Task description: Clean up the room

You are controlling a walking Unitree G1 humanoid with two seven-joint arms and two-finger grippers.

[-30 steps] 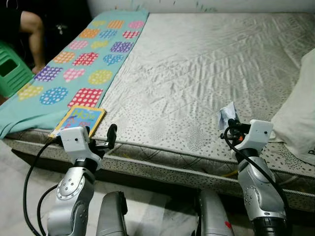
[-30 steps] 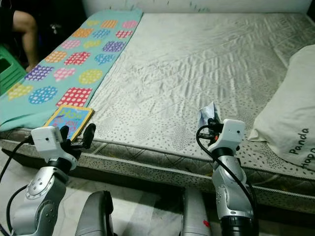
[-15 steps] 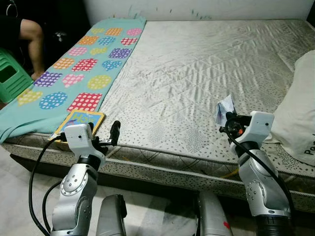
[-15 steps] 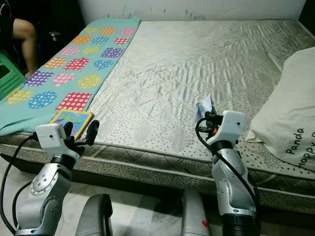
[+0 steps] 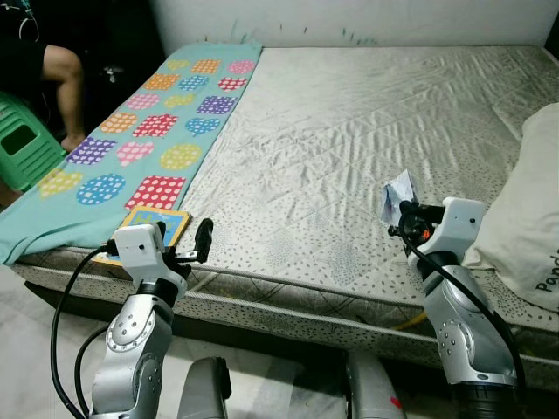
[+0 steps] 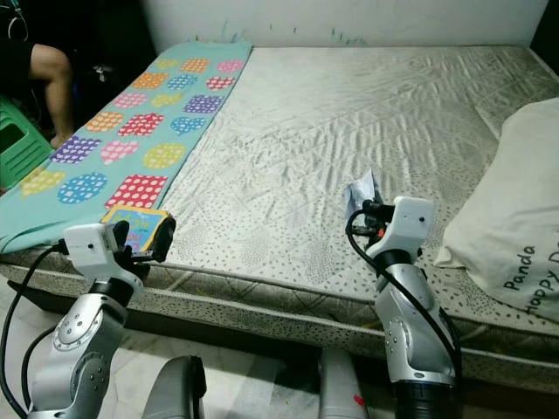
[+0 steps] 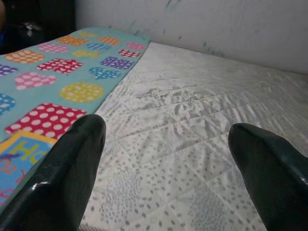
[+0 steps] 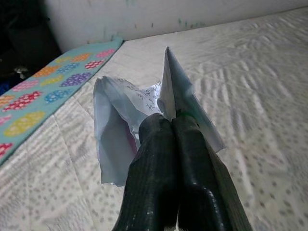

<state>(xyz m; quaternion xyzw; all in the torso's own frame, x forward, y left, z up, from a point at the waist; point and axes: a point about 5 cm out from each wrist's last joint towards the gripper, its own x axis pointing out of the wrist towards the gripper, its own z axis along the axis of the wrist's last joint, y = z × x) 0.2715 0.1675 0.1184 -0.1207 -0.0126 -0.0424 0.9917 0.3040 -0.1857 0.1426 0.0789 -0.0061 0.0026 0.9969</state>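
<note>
Left pincer [image 7: 166,178] with its two black fingers [image 7: 67,168] spread wide apart, grey quilted mattress [image 7: 192,120] between and beyond them, teal blanket [image 7: 57,62] with coloured dotted patches beside it, corner of a book [image 7: 14,154] behind one finger, white wall [image 7: 202,21] at the far end

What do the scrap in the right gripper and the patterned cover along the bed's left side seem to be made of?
Scrap: thin crumpled paper, matte, creased, with faint writing. Patterned cover: soft woven cloth, probably cotton, matte, draping over the mattress edge.
</note>
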